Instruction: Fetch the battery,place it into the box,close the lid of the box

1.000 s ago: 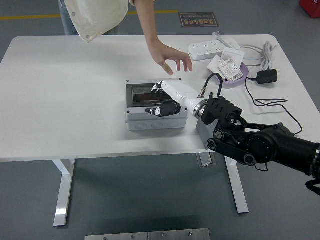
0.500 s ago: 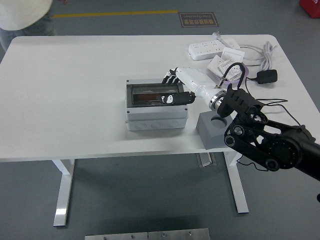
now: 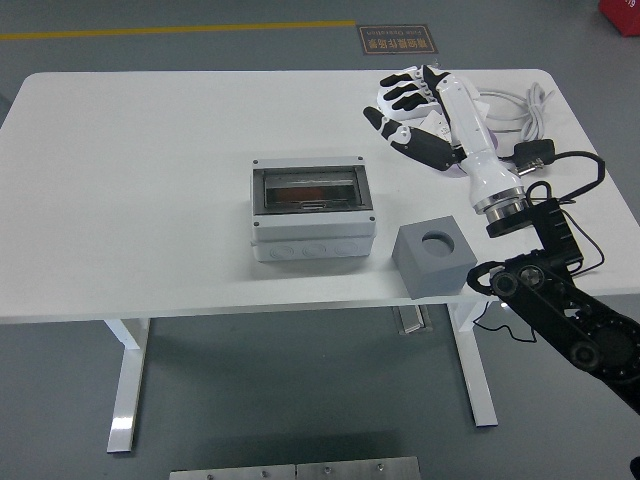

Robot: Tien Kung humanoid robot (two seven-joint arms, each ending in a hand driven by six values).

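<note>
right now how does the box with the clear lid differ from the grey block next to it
The box is light grey, wide and low, with a see-through lid lying shut over a dark inside; the block is darker grey, smaller and cube-like. The box's top is a flat framed window, while the block's top has one round hole. The box sits square to the table edge; the block is turned slightly. Both stand free on the table, untouched.

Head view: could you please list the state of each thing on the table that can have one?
Box: lid closed, upright on the table.
Grey block: upright, round hole on top empty.
Right hand: fingers spread, holding nothing, raised over the power strip.
</note>
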